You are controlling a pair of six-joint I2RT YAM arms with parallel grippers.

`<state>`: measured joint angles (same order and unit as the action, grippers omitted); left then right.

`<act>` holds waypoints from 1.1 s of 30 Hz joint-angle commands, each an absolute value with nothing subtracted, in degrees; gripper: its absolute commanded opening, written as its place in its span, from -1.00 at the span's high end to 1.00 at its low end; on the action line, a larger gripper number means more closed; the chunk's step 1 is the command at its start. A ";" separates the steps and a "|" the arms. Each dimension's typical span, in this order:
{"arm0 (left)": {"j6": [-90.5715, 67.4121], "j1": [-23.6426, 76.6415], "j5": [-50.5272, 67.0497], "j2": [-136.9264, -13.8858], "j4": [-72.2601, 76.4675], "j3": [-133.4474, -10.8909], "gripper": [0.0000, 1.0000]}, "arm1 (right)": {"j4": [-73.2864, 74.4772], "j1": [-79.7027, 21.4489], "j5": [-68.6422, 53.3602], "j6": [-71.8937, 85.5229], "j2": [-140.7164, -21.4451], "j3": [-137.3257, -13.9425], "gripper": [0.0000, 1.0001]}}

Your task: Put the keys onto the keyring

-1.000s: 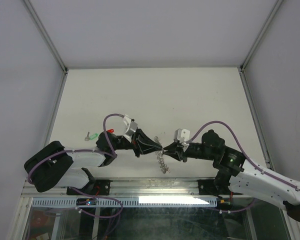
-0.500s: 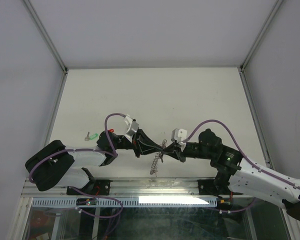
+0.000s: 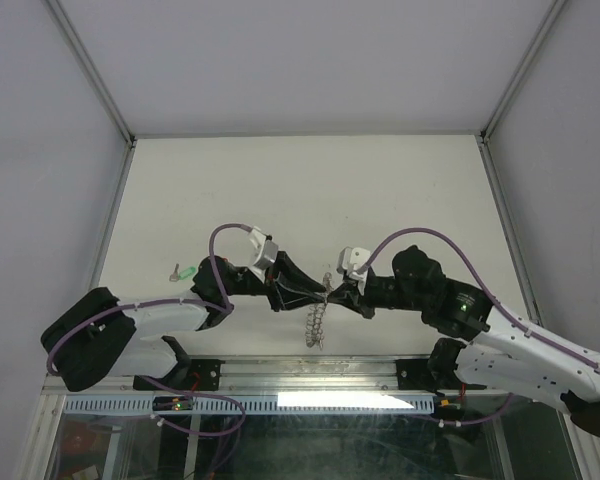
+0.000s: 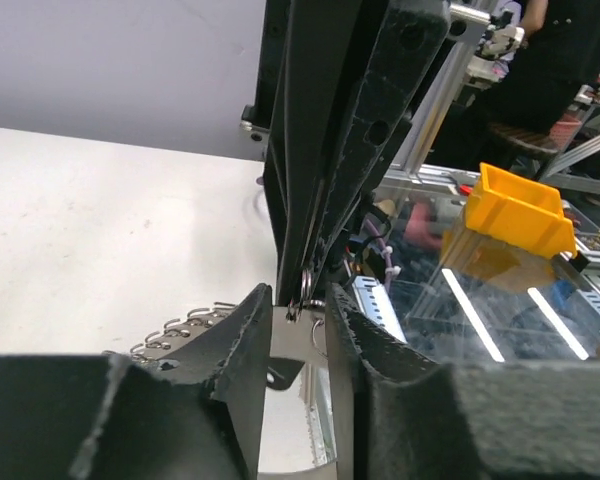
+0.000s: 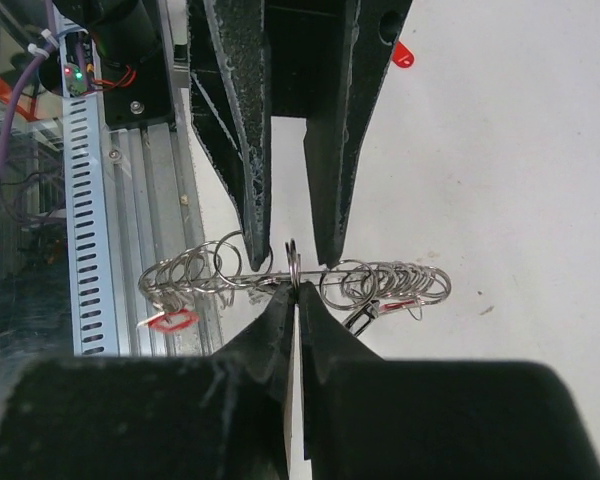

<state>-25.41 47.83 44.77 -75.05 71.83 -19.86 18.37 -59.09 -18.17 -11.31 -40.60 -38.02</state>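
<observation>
The keyring point(image 3: 317, 318) hangs above the table between both grippers, its fringe of small wire rings trailing toward the near edge. In the right wrist view it is edge-on point(image 5: 380, 284). My right gripper point(image 5: 293, 290) point(image 3: 338, 292) is shut on one small split ring of the fringe. My left gripper point(image 4: 298, 300) point(image 3: 312, 290) faces it, jaws a little apart, with the ring's flat grey plate point(image 4: 295, 350) spanning between the fingers. A green-headed key point(image 3: 185, 270) lies on the table left of the left arm. A red key head point(image 5: 402, 55) lies on the table behind the left fingers.
The metal rail point(image 3: 310, 372) runs along the near table edge right under the hanging ring. A slotted cable duct point(image 5: 85, 200) shows beside it. An orange bin point(image 4: 515, 210) sits below table level. Purple cables point(image 3: 430, 240) loop over both wrists.
Both grippers have barely moved, still tip to tip. The hanging fringe is still below the grippers.
</observation>
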 commanded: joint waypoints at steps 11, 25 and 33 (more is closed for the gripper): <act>4.59 46.34 35.30 -57.53 20.63 -31.62 0.38 | 56.78 -59.15 -10.66 -6.49 -63.52 -67.47 1.00; 5.71 46.42 33.23 -57.42 18.72 -30.05 0.36 | 70.47 -57.63 -0.83 0.90 -76.03 -77.38 1.00; 5.39 46.43 31.19 -56.47 19.52 -28.93 0.35 | 67.53 -55.59 -12.73 2.26 -81.14 -80.60 1.00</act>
<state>4.34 46.76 33.36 -58.04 18.00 -29.74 71.16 -52.77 -3.86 0.62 -81.34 -77.34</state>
